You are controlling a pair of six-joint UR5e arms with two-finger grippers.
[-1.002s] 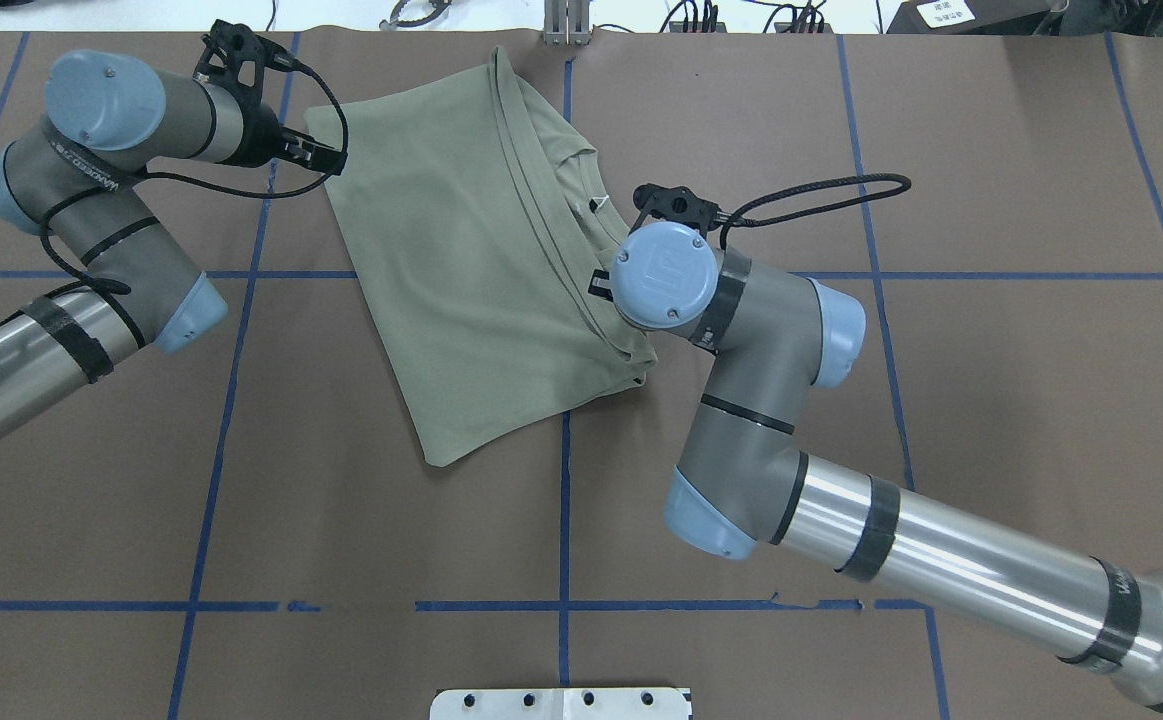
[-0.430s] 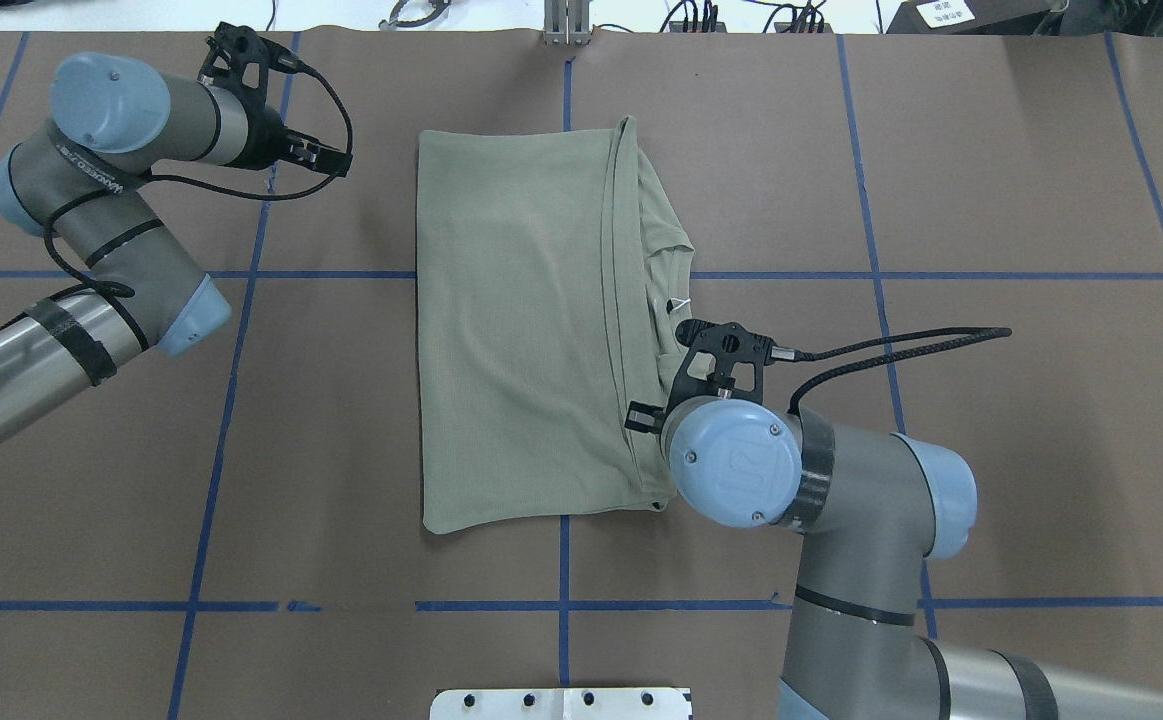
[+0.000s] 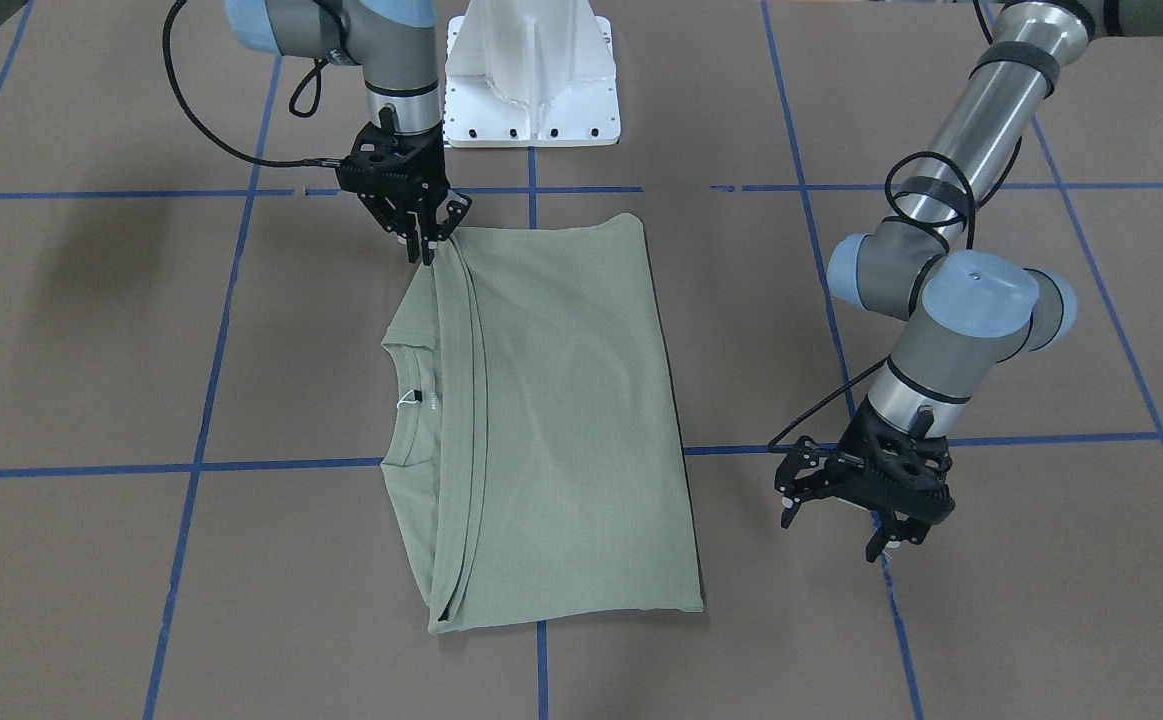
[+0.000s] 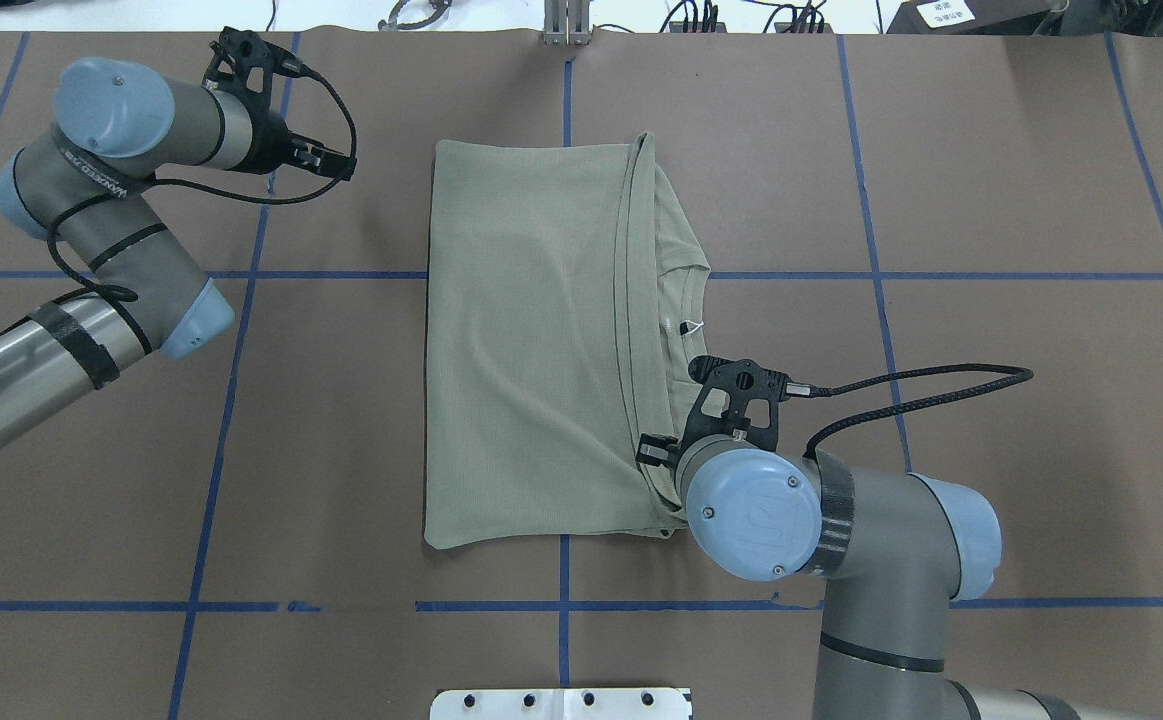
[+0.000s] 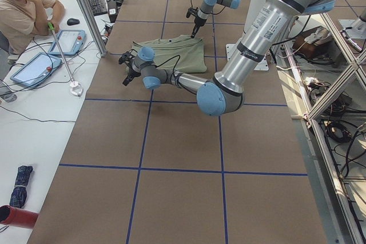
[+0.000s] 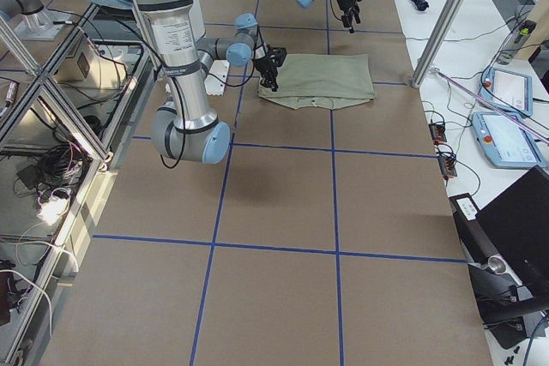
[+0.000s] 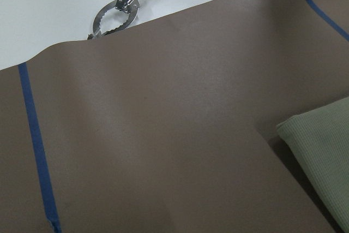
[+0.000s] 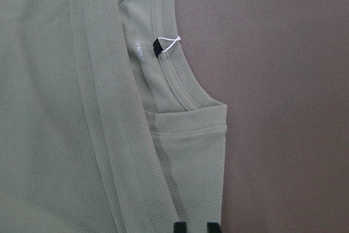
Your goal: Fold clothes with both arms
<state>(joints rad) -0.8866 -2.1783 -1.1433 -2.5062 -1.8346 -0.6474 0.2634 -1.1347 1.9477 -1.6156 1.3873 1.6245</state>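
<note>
Mid-fold: the sage-green long-sleeved knit shirt [image 3: 561,420] lies doubled at mid-table.
Our black two-finger right gripper [image 3: 428,245] pinches its corner nearest the white metal base [image 3: 531,80]; the left gripper [image 3: 834,520] hangs spread, well apart. Next, we judge, both must take an edge for another fold.

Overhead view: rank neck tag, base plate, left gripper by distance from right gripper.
1. Neck tag: on the shirt collar, just above right gripper.
2. Base plate: bottom edge, centre.
3. Left gripper: upper left.
</note>
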